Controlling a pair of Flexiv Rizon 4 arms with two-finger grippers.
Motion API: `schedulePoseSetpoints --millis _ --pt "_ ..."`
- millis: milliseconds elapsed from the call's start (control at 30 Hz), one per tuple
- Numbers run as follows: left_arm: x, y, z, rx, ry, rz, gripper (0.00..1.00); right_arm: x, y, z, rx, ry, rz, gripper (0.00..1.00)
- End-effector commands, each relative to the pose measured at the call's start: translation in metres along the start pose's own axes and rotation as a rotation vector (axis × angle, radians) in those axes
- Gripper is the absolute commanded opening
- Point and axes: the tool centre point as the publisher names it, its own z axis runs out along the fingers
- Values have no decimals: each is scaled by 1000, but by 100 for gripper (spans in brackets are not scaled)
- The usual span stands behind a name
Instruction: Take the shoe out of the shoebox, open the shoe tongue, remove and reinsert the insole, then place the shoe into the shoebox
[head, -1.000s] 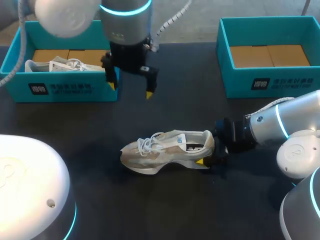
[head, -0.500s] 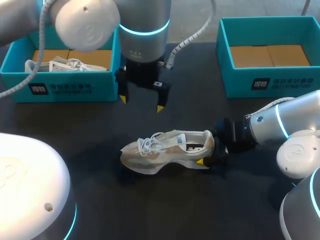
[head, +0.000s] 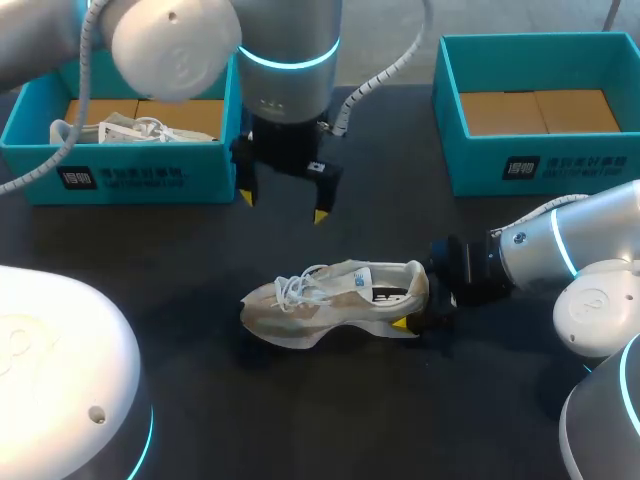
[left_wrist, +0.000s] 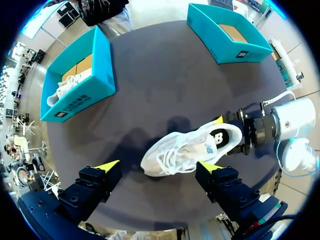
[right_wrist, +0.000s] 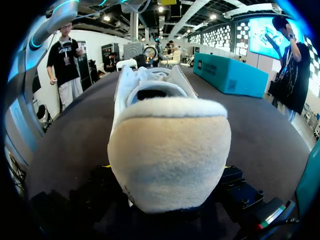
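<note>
Shoe (head: 330, 300) stands on its sole on the table (head: 180, 260), toe toward the left arm's side, between the two shoeboxes and out of both. Right claw (head: 414, 296) is closed on the heel, one yellow tip on each side of it. Left claw (head: 283, 206) hangs spread wide and empty, above the table just beyond the laces, near the left shoebox (head: 120, 180). Against one second ago, the left claw has shifted toward the middle and closer to the shoe; shoe and right claw are unchanged
</note>
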Motion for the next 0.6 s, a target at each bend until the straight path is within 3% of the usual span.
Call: schedulePoseSetpoints --millis 33,400,533,600 --pt "0 0 1 0 1 0 100 2 -2 1 3 -1 0 0" --pt "0 0 1 0 1 0 100 2 -2 1 3 -1 0 0" --pt "38 7 45 -70 16 43 100 2 -2 1 3 -1 0 0" --pt "49 11 52 -85 40 58 100 2 -2 1 3 -1 0 0"
